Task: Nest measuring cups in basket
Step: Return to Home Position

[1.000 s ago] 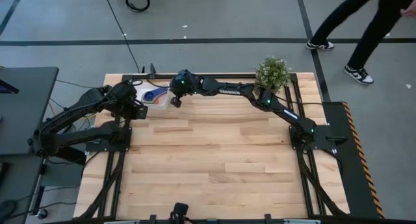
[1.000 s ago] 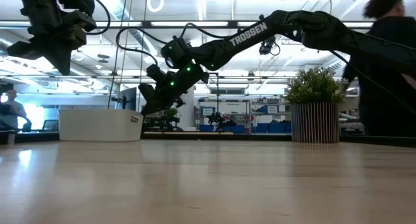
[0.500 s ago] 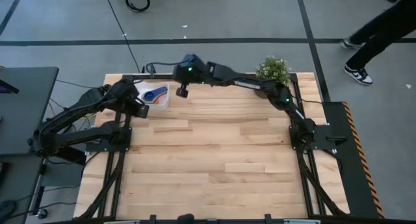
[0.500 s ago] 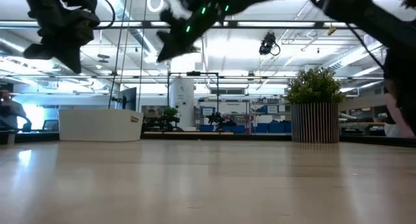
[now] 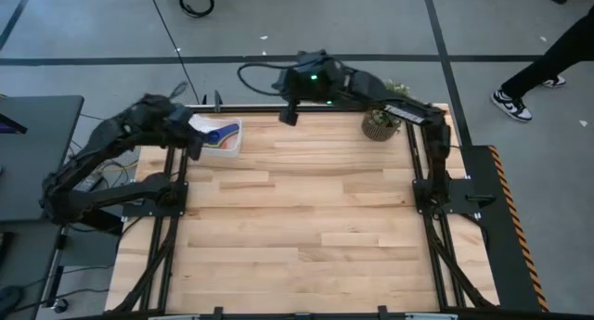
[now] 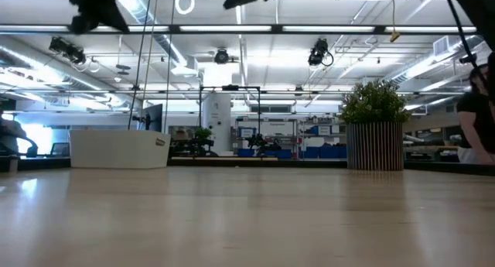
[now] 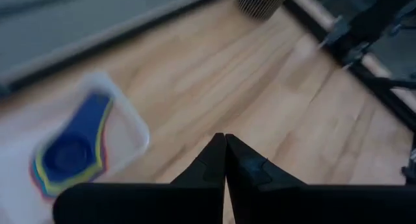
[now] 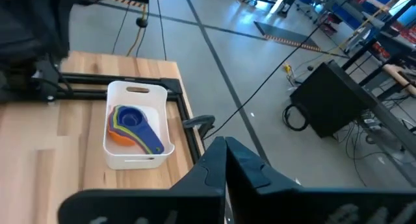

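The white basket point(image 5: 234, 149) stands on the table near its far left corner and shows in the low view as basket point(image 6: 120, 148). The measuring cups point(image 8: 133, 126) lie nested inside it, blue on top, with yellow, green and orange edges below; they also show as cups point(image 7: 70, 152) and cups point(image 5: 215, 134). My left gripper point(image 7: 225, 143) is shut, raised beside the basket's left side point(image 5: 184, 137). My right gripper point(image 8: 225, 145) is shut, high above the table's far edge point(image 5: 289, 112), right of the basket. Neither touches anything.
A plant in a ribbed brown pot point(image 6: 374, 135) stands near the far right corner, partly under my right arm point(image 5: 380, 121). Bare wood stretches over the middle and near side point(image 5: 306, 227). A person's legs point(image 5: 548, 60) pass on the floor beyond the table's right side.
My right gripper has risen steeply from beside the basket and swung toward the table's right along the far edge, leaving the low view's top. My left gripper has also risen and drawn back a little toward the far left. The basket and cups have stayed put.
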`<control>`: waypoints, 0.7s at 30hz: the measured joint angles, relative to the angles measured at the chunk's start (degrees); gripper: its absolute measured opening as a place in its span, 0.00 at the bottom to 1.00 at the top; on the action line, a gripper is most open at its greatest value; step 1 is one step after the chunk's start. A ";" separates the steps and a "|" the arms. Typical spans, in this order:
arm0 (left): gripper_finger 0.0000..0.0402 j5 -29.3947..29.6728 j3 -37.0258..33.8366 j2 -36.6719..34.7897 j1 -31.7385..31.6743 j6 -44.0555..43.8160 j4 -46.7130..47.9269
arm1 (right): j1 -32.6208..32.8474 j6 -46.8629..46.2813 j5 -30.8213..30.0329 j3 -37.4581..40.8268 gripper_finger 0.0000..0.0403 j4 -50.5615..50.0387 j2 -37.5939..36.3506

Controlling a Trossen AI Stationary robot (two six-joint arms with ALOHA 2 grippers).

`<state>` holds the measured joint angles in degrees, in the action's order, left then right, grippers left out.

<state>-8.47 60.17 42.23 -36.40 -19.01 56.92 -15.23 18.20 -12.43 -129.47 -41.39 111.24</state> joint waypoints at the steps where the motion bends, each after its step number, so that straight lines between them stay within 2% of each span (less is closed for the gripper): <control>1: 0.03 0.02 1.76 -0.06 0.00 1.23 0.03 | 0.19 0.00 -0.01 0.00 0.02 -0.94 -1.15; 9: 0.03 0.03 13.46 -3.56 0.00 9.39 0.70 | 2.09 -1.55 0.02 0.00 0.03 -6.67 -8.80; 14: 0.03 0.04 15.27 -7.39 0.00 11.34 0.92 | 3.45 -2.46 0.04 0.00 0.02 -7.37 -11.84; 21: 0.03 0.02 16.55 -12.26 0.00 11.78 0.82 | 5.08 -11.79 0.19 0.02 0.05 -15.82 -15.05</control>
<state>-8.45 76.72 29.97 -36.40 -7.23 57.74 -10.15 6.40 -12.24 -129.45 -57.21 96.20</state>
